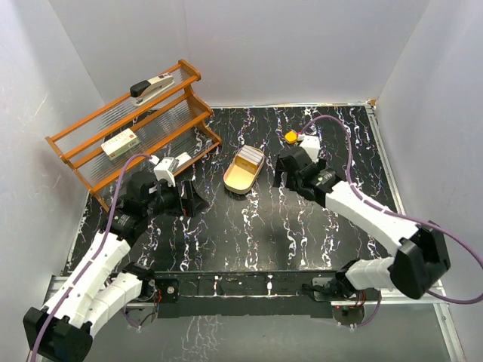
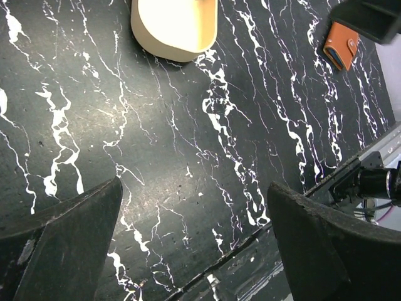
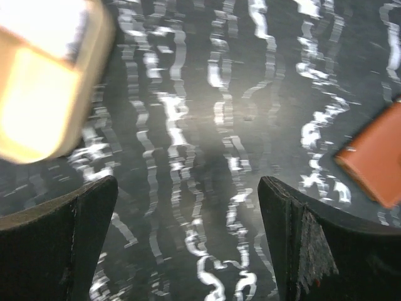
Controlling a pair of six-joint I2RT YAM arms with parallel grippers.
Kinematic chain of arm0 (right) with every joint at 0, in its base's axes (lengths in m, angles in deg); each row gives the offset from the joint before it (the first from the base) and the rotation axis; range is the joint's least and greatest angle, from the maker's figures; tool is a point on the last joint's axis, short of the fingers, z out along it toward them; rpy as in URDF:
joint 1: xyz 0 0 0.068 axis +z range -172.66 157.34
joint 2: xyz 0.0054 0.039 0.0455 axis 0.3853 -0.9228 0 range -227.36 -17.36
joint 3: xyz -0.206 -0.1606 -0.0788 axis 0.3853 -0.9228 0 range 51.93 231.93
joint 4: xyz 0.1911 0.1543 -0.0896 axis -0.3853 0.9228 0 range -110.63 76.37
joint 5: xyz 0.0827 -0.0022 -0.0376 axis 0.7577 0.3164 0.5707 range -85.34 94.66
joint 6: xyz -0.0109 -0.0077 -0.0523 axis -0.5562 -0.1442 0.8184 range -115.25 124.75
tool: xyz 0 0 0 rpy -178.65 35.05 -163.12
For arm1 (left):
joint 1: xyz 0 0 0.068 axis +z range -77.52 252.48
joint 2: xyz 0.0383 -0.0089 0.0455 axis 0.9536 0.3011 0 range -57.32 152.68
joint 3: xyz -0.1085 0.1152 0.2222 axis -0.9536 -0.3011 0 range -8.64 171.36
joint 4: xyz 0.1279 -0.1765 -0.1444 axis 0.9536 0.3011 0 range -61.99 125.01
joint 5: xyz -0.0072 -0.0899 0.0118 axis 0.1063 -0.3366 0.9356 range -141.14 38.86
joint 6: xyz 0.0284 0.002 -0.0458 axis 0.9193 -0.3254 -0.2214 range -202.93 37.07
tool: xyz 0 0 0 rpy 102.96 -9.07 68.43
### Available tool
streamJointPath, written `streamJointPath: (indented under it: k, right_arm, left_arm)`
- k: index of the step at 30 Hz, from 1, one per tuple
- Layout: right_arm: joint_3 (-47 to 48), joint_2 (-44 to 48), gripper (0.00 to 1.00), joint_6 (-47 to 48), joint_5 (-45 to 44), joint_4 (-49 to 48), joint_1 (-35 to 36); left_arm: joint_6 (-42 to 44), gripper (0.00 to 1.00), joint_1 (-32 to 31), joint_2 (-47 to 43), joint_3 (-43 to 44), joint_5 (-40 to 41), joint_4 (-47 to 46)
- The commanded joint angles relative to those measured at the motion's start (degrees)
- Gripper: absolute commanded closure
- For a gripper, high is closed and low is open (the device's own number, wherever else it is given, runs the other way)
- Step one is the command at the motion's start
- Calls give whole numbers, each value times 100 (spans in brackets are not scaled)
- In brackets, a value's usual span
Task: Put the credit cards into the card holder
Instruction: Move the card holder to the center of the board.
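Pale and greyish credit cards (image 1: 250, 157) lie stacked in the far end of a tan oval tray (image 1: 235, 179) at mid-table. The card holder (image 2: 341, 45), a small orange-brown wallet with a snap tab, lies shut on the marble top to the right of the tray. It also shows at the right edge of the right wrist view (image 3: 376, 164), and the right arm hides it from above. My left gripper (image 2: 194, 188) is open over bare table, left of the tray (image 2: 175, 28). My right gripper (image 3: 188, 182) is open between the blurred tray (image 3: 44, 106) and the holder, holding nothing.
A wooden rack (image 1: 136, 139) stands at the back left, with a stapler (image 1: 151, 87) on top and a white-and-green box (image 1: 121, 143) on its shelf. A small yellow block (image 1: 290, 136) sits behind the right gripper (image 1: 281, 170). White walls close three sides.
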Motion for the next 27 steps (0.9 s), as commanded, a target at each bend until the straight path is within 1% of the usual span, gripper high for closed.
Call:
streamJointPath:
  k: [1,6,12,16,19,21,24,27]
  right_arm:
    - [81,-122,7,366,-118,255,-806]
    - [-190,-264,8,553,402,-74,-2001]
    - [-198,-942,9,736,477,-400,-3326]
    - [103,-1450,8,482,572,-294,-4157]
    - [73,-1635,6,227,500,-443,-4450]
    - [-12,-1722,6,102,645,-618,-4622]
    - [-138,-1873,7,-34,797,-741,-4811]
    - [-290,-1982,10,8,1047,-940,-4863]
  left_arm:
    - [72,1,36,-176,149,-264,47]
    - [89,1,36,-269,61,-310,-19]
    - [180,1,36,-201,147,-436,103]
    - [194,1,36,-280,116,-502,58]
    - [215,1,36,-316,129,-525,64]
    - [227,1,36,-320,147,-485,110]
    - [233,1,36,-394,197,-282,221]
    - [225,1,36,-499,184,-189,216]
